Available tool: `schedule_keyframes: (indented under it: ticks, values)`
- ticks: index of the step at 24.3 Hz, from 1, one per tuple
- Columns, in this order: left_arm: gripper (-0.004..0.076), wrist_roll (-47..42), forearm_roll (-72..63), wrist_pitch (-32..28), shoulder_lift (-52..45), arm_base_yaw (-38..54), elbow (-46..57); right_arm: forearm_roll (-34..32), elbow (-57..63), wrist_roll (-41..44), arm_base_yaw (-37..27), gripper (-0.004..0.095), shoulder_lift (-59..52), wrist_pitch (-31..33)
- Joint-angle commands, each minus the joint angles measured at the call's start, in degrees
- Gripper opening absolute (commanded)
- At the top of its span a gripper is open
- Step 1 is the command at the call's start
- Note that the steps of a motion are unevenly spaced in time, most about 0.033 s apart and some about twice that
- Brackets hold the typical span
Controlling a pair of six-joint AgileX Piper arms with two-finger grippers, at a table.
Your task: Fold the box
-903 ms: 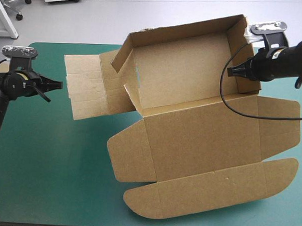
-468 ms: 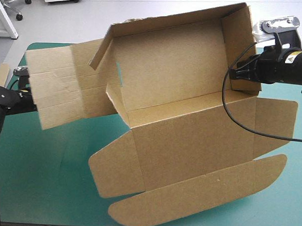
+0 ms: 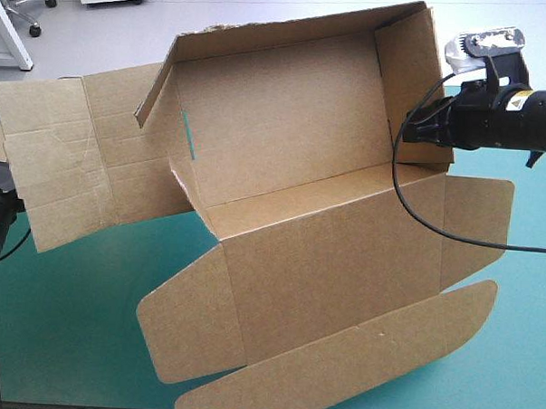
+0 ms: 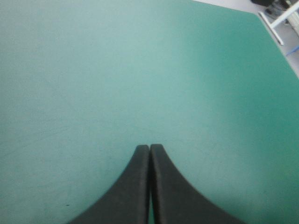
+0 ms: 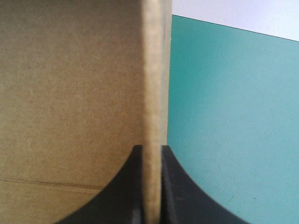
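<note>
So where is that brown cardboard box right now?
In the high view the brown cardboard box spans the middle of the teal-green table, its right wall pinched by the black-fingered right gripper.

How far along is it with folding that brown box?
Midway. Done: the brown cardboard box has its right end wall and a long wall raised. In hand: the right end effector, shut on that end wall, holds it up. To do: the left end panel sticks out unfolded, the lid lies open; the left end effector is shut on nothing.
</note>
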Motion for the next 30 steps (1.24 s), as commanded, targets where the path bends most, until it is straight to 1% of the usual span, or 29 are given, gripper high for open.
schedule_keyframes:
  ticks: [1, 7, 13, 18, 23, 26, 30]
  values:
    - [-0.0008, 1.59, -6.93, 2.77, -1.87, -0.07, -1.55, 4.95, -1.71, -0.23, -0.37, -0.0013, 0.27, -0.23]
    - [-0.0008, 3.12, -9.40, 7.37, -1.87, -0.31, -1.55, 4.47, -1.71, -0.37, -0.37, -0.0013, 3.31, -1.54]
    - [-0.0008, 3.63, -9.06, 9.07, -1.87, -4.20, -1.55, 4.83, -1.71, -0.62, -0.37, -0.0012, 6.58, -2.02]
    - [-0.0008, 3.72, -10.83, 9.32, -1.87, -4.69, -1.55, 4.61, -1.71, -0.73, -0.37, -0.0012, 8.65, -2.11]
    - [-0.0008, 4.49, -15.25, 11.92, -1.87, -4.69, -1.55, 4.17, -1.71, -0.82, -0.27, -0.0012, 12.17, -2.30]
    - [-0.0008, 4.58, -16.50, 12.35, -1.87, -4.69, -1.55, 1.47, -1.59, -0.66, 1.06, -0.0012, 14.25, -2.67]
    - [-0.0012, 5.22, -18.51, 13.71, -1.87, -4.69, -1.55, -0.43, -1.59, 0.01, 3.86, -0.0012, 16.09, -4.01]
